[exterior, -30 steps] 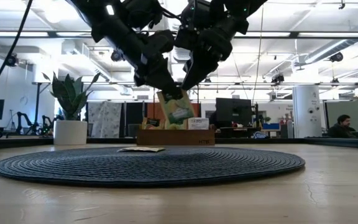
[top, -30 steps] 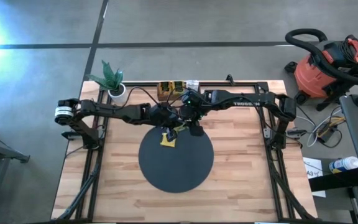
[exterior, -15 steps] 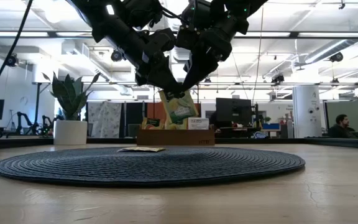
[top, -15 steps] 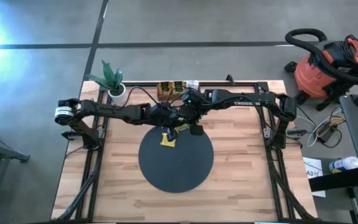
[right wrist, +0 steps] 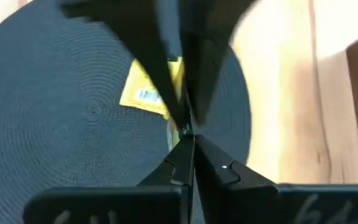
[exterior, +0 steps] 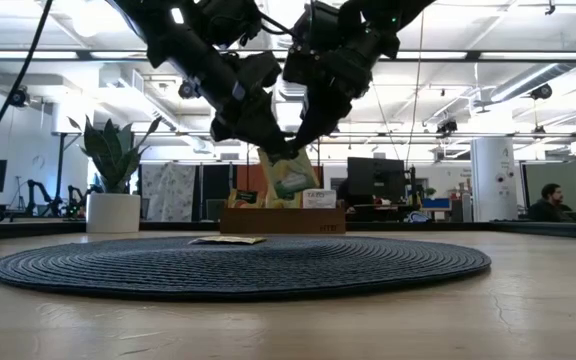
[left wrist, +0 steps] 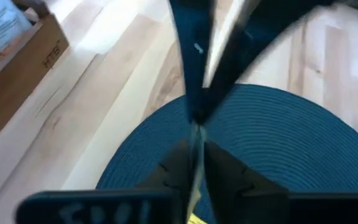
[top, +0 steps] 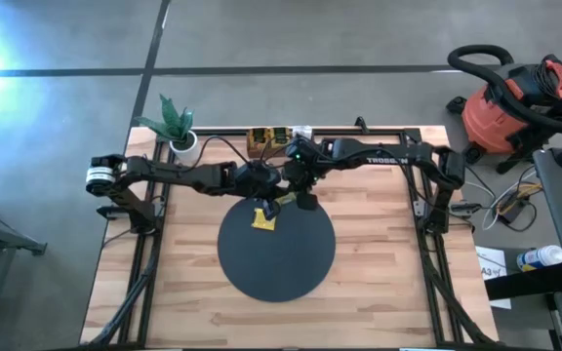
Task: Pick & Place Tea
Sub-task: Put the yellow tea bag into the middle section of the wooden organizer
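Over the far edge of the round, ribbed black mat [top: 275, 248], 2 pincers meet in the air: the left pincer [exterior: 268, 150] and right pincer [exterior: 298, 152] both pinch the top edge of 1 flat green tea packet [exterior: 289, 184], which hangs clear of the weave. 1 yellow tea packet [top: 263, 220] lies flat on the mat near its far edge. The wooden tray [exterior: 282, 219] sits at the bench's [top: 388, 283] far edge; the plank bench's near half lies open.

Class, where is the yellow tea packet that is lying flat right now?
In the high view, the yellow tea packet lies on the black mat's far-left part, just below both grippers.
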{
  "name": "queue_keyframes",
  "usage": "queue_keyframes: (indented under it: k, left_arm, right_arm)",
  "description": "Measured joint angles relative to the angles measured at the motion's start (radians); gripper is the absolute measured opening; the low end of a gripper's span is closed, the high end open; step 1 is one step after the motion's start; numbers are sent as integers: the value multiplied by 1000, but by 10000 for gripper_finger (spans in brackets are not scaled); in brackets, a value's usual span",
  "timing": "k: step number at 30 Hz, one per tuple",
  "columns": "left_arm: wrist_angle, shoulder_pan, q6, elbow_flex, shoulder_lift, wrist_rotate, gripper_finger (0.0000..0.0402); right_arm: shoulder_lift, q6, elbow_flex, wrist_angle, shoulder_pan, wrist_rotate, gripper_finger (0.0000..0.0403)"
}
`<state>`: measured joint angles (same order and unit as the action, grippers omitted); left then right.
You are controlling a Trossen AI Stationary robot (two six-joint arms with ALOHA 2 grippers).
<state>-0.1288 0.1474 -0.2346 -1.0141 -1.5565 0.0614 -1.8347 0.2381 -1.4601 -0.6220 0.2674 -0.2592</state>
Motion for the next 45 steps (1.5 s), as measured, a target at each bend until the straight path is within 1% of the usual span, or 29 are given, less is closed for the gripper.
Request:
queue_keyframes:
  k: [6, 10, 13, 18, 21, 23, 26, 28, 32, 34, 36, 42, 45]
  left_arm:
    - [-39, -7, -46, 0, 9, 74, 101]
    - [-107, -12, -97, 2, 28, 114, 121]
    - [-148, -22, -133, 4, 46, 140, 123]
    - [-153, -43, -164, 5, 98, 164, 124]
    - [-158, -48, -202, 7, 141, 227, 124]
    - [-157, -48, -221, 15, 176, 277, 124]
    - [-156, -47, -246, 37, 233, 341, 124]
    - [-156, -48, -259, 58, 278, 365, 124]
    - [-150, -47, -289, 105, 371, 393, 124]
    - [-141, -48, -306, 132, 413, 407, 124]
    - [-125, -47, -326, 163, 453, 413, 124]
    - [-112, -47, -393, 255, 537, 413, 124]
    - [-75, -47, -424, 301, 563, 413, 124]
  right_arm:
    - [0, -49, 0, 8, 43, 1, 8]
    - [0, -82, 0, 18, 81, 12, 8]
    - [0, -118, 0, 68, 129, 25, 8]
    - [-10, -181, 0, 196, 228, 26, 8]
    - [-34, -186, -6, 219, 281, 24, 8]
    - [-53, -161, -16, 225, 301, 23, 8]
    - [-80, -121, -31, 242, 311, 18, 8]
    - [-107, -102, -49, 257, 315, 14, 8]
    - [-156, -89, -82, 263, 327, 16, 8]
    - [-172, -75, -90, 263, 331, 40, 8]
    - [-177, -72, -90, 263, 333, 73, 8]
    - [-177, -58, -88, 273, 344, 77, 8]
    - [-177, -35, -88, 277, 346, 76, 8]
